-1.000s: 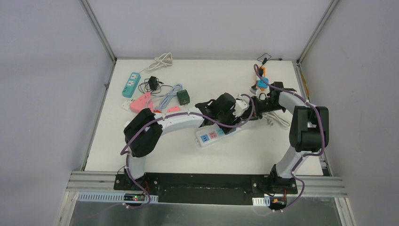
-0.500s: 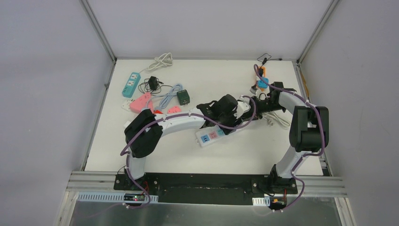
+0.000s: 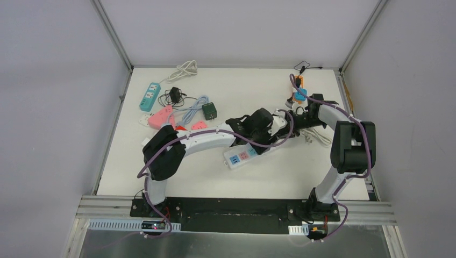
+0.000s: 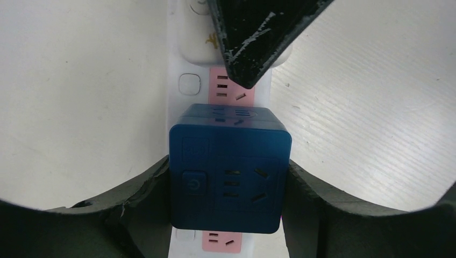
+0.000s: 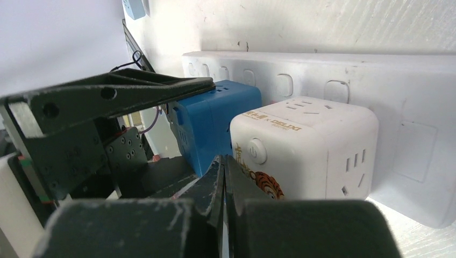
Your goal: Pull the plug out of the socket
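Crowding the blue plug (image 4: 230,169), a white cube (image 5: 304,145) sits just beside.

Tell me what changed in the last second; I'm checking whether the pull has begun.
The left gripper, shut on the blue cube plug, edged slightly to the right. Nothing was taken or released. The plug still sits on the white power strip, and the right gripper stays shut beside it.

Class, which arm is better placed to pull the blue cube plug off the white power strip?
Left: the left pincer grips the blue cube plug on both sides; the right pincer is shut beside the white cube.
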Controlling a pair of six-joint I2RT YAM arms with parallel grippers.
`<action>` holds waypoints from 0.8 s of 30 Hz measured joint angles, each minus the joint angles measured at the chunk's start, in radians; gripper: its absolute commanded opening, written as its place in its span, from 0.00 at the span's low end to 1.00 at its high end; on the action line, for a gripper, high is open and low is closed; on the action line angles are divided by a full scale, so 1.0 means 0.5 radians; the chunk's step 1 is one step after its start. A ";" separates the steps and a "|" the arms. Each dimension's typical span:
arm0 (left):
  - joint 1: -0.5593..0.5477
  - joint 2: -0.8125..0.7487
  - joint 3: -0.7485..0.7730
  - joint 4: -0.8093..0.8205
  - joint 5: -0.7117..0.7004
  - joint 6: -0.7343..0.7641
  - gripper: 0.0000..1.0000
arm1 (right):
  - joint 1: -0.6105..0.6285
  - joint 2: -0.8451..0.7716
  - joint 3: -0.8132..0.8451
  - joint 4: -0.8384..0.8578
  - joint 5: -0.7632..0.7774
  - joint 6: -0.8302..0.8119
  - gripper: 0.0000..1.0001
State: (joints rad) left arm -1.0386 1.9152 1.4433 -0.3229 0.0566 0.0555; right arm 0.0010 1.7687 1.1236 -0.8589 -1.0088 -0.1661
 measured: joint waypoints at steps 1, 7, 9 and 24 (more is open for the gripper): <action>0.014 0.000 0.002 -0.002 0.021 -0.020 0.00 | 0.000 0.000 0.000 0.000 0.000 0.000 0.00; -0.035 0.005 0.050 -0.079 -0.074 0.063 0.00 | 0.000 0.000 0.000 0.002 0.001 0.000 0.00; -0.076 0.024 0.123 -0.149 -0.167 0.127 0.00 | 0.000 0.000 0.001 0.001 0.002 0.000 0.00; -0.067 0.021 0.246 -0.253 -0.201 0.141 0.00 | 0.000 0.000 0.001 0.001 -0.001 0.000 0.00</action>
State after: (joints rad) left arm -1.0721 1.9259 1.5661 -0.4492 -0.0437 0.1261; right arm 0.0010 1.7687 1.1240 -0.8585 -1.0092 -0.1661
